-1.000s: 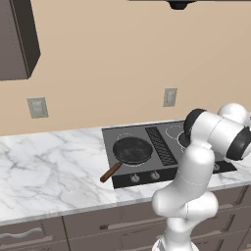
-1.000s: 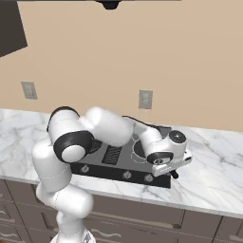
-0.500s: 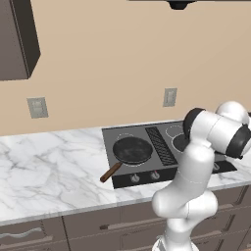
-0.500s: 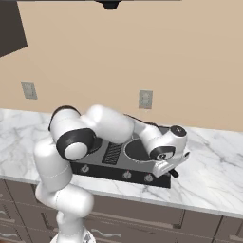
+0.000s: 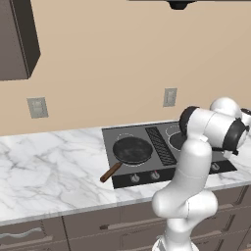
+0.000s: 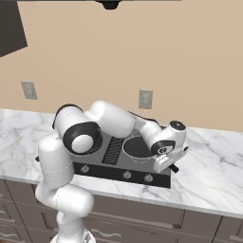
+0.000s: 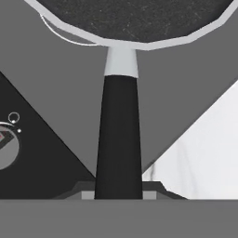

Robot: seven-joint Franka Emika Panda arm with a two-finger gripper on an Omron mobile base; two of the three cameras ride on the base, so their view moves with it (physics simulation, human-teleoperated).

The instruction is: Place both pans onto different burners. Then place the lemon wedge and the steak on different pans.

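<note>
The wooden-handled pan (image 5: 131, 149) sits on the left burner of the cooktop (image 5: 147, 131), its brown handle pointing toward the counter's front. The all-dark pan (image 6: 137, 146) lies over the cooktop's right side, above a white burner ring (image 7: 65, 35). Its black handle (image 7: 118, 139) runs straight down between my fingertips. My gripper (image 7: 119, 194) is shut on that handle, at the cooktop's right front corner (image 6: 166, 163). The lemon wedge and the steak are out of view.
Marble counter (image 7: 204, 158) lies just right of the cooktop and stretches wide to its left (image 5: 49, 162). Knobs line the cooktop's front edge (image 6: 126, 174), one close to my hand (image 7: 7, 148). My own arm hides the cooktop's right half in the left base view.
My hand has turned and shifted slightly over the cooktop's right side, with the dark pan's handle still in it. The wooden-handled pan has stayed put.
</note>
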